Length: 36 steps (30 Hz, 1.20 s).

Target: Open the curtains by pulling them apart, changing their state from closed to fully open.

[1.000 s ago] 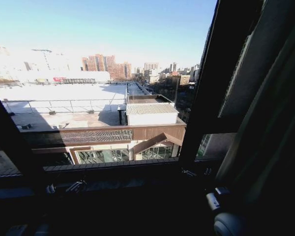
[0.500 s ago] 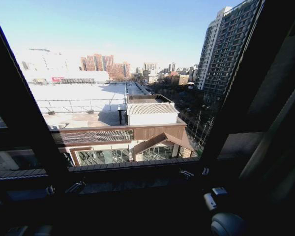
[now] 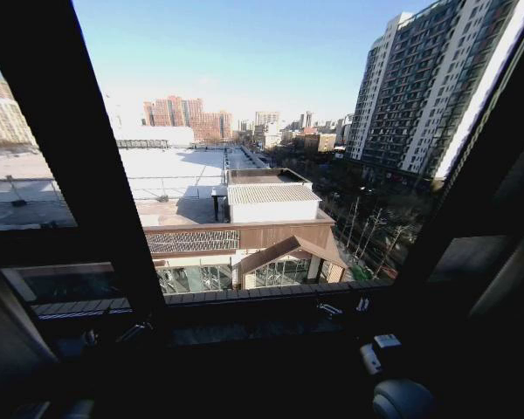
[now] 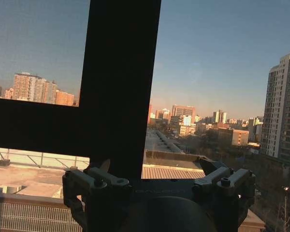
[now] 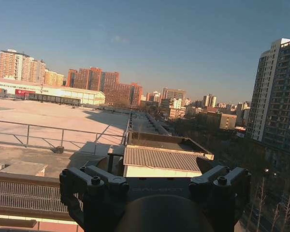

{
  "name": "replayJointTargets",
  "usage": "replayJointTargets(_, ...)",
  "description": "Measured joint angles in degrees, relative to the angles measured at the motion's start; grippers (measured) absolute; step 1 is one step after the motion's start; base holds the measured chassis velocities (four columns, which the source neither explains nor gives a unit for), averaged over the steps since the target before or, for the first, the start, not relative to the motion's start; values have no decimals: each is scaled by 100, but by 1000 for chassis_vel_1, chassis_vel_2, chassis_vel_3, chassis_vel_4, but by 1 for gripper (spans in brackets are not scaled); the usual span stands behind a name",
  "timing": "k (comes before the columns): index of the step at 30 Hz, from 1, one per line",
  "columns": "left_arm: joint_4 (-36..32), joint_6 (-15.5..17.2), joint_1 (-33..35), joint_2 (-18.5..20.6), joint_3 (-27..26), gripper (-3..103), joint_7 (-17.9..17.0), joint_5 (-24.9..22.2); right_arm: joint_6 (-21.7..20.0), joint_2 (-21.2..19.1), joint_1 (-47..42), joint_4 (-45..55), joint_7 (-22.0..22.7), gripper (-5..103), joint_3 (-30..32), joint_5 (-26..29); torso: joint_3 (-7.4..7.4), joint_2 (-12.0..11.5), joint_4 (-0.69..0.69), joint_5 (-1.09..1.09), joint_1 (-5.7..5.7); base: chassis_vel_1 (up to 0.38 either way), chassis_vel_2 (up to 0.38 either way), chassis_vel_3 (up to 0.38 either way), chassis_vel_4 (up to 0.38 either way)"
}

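apparently drawn well aside already: curtains (image 3: 512, 262) bunched in shadow at the far right edge of the window, with what may be the other panel low at the left edge, too dark to confirm. looks like light, limp, sheer fabric, likely to slide and fold rather than resist; probably easy to snag or slip from a loose pinch. best taken at a gathered vertical edge, several pleats together, then pulled sideways along the rail rather than downward. left gripper (image 4: 159, 181) spread wide and empty, facing the glass just in front of a dark window frame bar (image 4: 121, 72). right gripper (image 5: 157, 183) likewise spread and empty, looking out through clear glass at rooftops and towers. right arm (image 3: 400, 397) low and near in the head view, below the sill (image 3: 262, 301). little room between grippers and pane, so sideways reach only, with the frame bars to avoid. bright daylight outside, interior in deep shade. judging by the open glass, task barely begun.
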Motion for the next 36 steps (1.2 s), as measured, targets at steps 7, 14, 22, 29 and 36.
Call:
replayJointTargets(7,2,0,-6,-9,0,100,-2,5,5,28,-2,0,-31,100,-21,-1,0,0,0,0,0,362,347,-354,-359)
replayJointTargets(14,2,-3,-41,-17,5,100,-3,9,5,20,-4,-11,-84,100,-23,-3,0,-1,0,0,0,346,355,-346,-368)
replayJointTargets(22,2,-21,-60,-58,17,100,-10,108,145,14,54,-83,-75,100,-87,-11,0,0,0,0,0,364,348,-344,-359)
replayJointTargets(29,3,-84,-59,-99,-8,100,-30,185,212,32,52,-115,-57,100,-169,-16,0,0,2,-6,1,262,273,-251,-258)
replayJointTargets(36,91,26,-247,104,22,100,-49,185,216,58,16,-115,-47,100,-189,-72,0,0,-1,4,1,32,23,-27,-50)
